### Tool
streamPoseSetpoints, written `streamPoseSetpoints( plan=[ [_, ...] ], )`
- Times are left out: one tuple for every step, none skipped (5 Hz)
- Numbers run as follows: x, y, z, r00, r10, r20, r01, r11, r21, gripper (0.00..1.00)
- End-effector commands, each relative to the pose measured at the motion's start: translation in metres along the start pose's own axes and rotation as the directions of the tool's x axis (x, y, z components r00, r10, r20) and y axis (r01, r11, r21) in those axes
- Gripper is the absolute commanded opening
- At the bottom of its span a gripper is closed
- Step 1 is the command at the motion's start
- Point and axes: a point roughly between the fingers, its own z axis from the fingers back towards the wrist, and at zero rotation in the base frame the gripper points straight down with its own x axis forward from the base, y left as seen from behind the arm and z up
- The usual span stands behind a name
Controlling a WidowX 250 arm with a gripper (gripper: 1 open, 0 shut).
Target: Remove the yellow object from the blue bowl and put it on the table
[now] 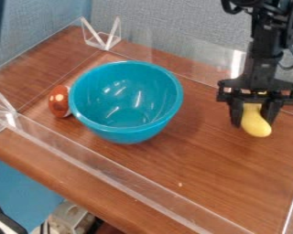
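The yellow object (pixel 255 123), a small curved banana, hangs upright between the fingers of my gripper (pixel 256 107), which is shut on it and points straight down. Its lower tip is at or just above the table (pixel 174 155), right of the blue bowl (pixel 127 99); I cannot tell whether it touches. The bowl sits upright at centre left with nothing visible inside it. A hand's width of bare wood separates bowl and gripper.
A round red-brown and cream object (pixel 61 101) lies against the bowl's left side. Low clear acrylic walls (pixel 113 174) edge the tabletop. Clear triangular stands sit at the back left (pixel 103 35) and the left edge (pixel 0 114).
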Motion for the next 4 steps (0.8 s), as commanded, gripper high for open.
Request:
streamPoseSetpoints(
  plan=[
    [0.009, -0.010, 0.018, 0.999, -0.015, 0.050, 0.017, 0.999, -0.045, 0.00],
    [0.014, -0.006, 0.017, 0.999, -0.011, 0.046, 0.013, 0.999, -0.045, 0.00],
    [0.017, -0.003, 0.016, 0.999, -0.007, 0.041, 0.009, 0.999, -0.046, 0.00],
    [0.023, -0.002, 0.011, 0.999, -0.034, 0.034, 0.036, 0.998, -0.046, 0.00]
  ],
)
